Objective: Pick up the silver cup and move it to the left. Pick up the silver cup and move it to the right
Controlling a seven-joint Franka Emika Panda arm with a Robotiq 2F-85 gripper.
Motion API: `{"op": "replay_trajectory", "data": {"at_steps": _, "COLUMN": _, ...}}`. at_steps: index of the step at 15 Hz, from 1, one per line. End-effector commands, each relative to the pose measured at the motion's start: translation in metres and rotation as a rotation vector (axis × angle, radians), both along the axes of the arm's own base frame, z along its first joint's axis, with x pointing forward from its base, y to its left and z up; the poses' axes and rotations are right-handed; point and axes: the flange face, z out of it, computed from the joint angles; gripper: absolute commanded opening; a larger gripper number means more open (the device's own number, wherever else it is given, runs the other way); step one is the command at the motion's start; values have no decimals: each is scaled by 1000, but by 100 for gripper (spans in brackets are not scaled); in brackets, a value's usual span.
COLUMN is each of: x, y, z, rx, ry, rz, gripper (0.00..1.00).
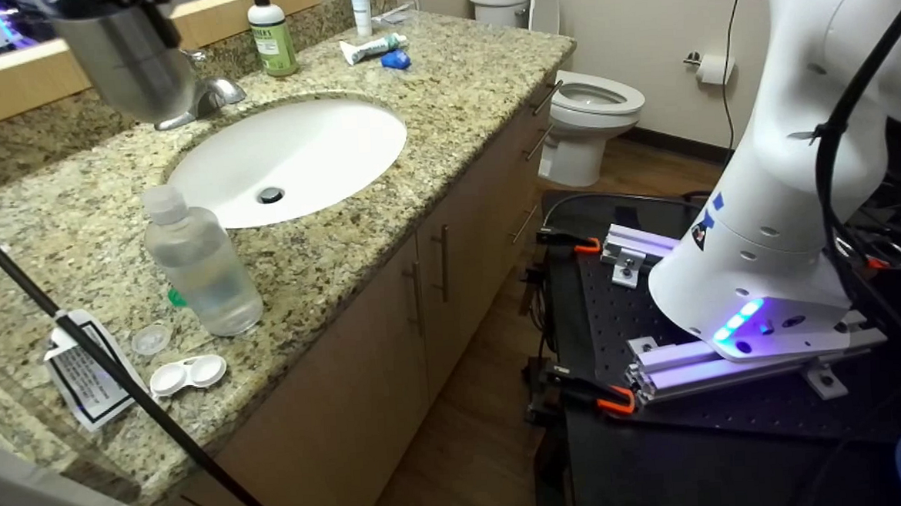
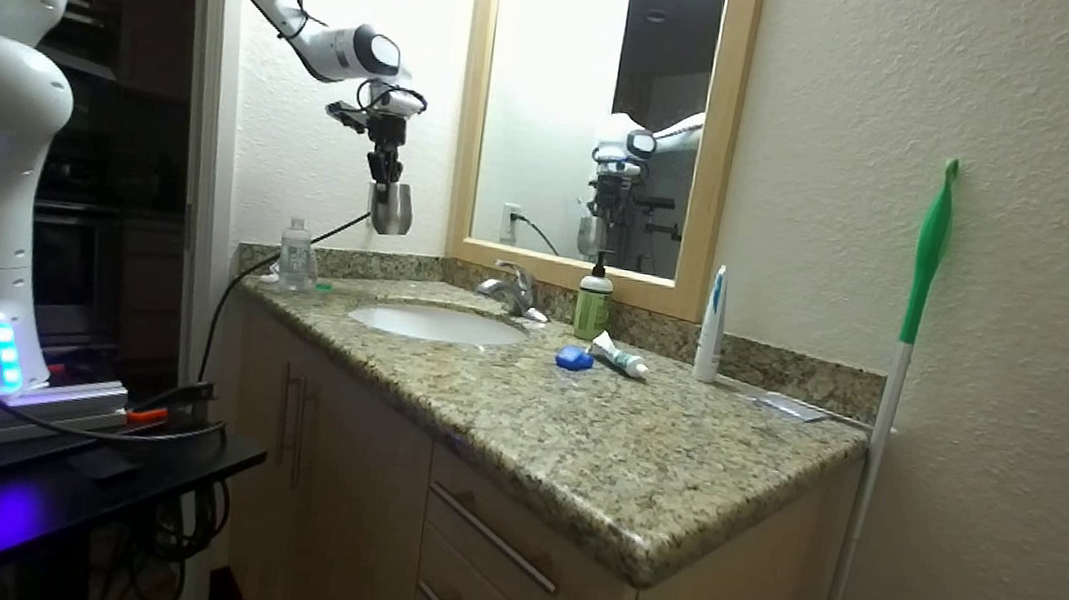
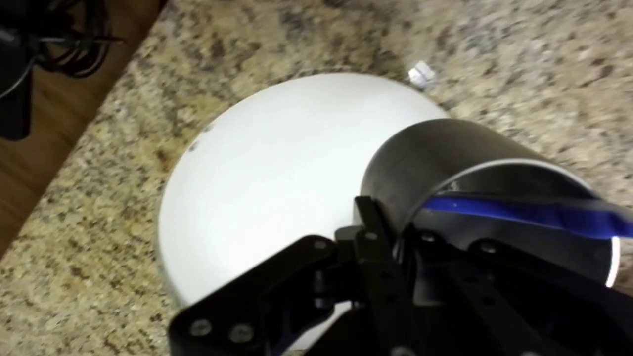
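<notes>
Only the wrist view catches that blue strip [image 3: 534,214] across the mouth of the silver cup [image 3: 430,158], and the pincer [image 3: 395,237], nearly closed, pinches its wall, one finger inside!

I have two fingers [image 3: 374,247], and between them one silver cup [image 3: 420,158]; beside them one blue strip [image 3: 534,213] crosses the cup's mouth. Below my fingers I count one sink [image 1: 329,151] and one faucet [image 2: 520,288]. Lower than my fingers, too, are one clear bottle [image 1: 206,270] and one soap bottle [image 1: 274,45], so two bottles; one upright tube [image 2: 711,335] and one lying tube [image 1: 373,47], so two tubes; one small blue object [image 2: 574,358], one lens case [image 1: 188,373] with two white lids [image 1: 207,369], and one printed packet [image 1: 85,380]. Apart from my fingers: one mirror [image 2: 553,91], one toilet [image 1: 590,122], one paper roll [image 1: 714,69].
</notes>
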Motion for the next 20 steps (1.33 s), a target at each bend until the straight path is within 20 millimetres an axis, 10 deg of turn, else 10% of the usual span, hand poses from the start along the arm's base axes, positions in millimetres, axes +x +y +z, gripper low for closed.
{"op": "replay_trajectory", "data": {"at_steps": 1, "x": 38, "y": 22, "z": 17, "rx": 44, "ry": -115, "rz": -87, "gripper": 2}}
{"op": "replay_trajectory", "data": {"at_steps": 6, "x": 37, "y": 15, "z": 6, "rx": 11, "ry": -60, "rz": -85, "gripper": 2}}
{"op": "replay_trajectory", "data": {"at_steps": 16, "x": 126, "y": -18, "z": -2, "rx": 201, "ry": -94, "rz": -625, "gripper": 2}}
{"op": "replay_trajectory", "data": {"at_steps": 20, "x": 122, "y": -19, "z": -8, "rx": 182, "ry": -100, "rz": -605, "gripper": 2}}
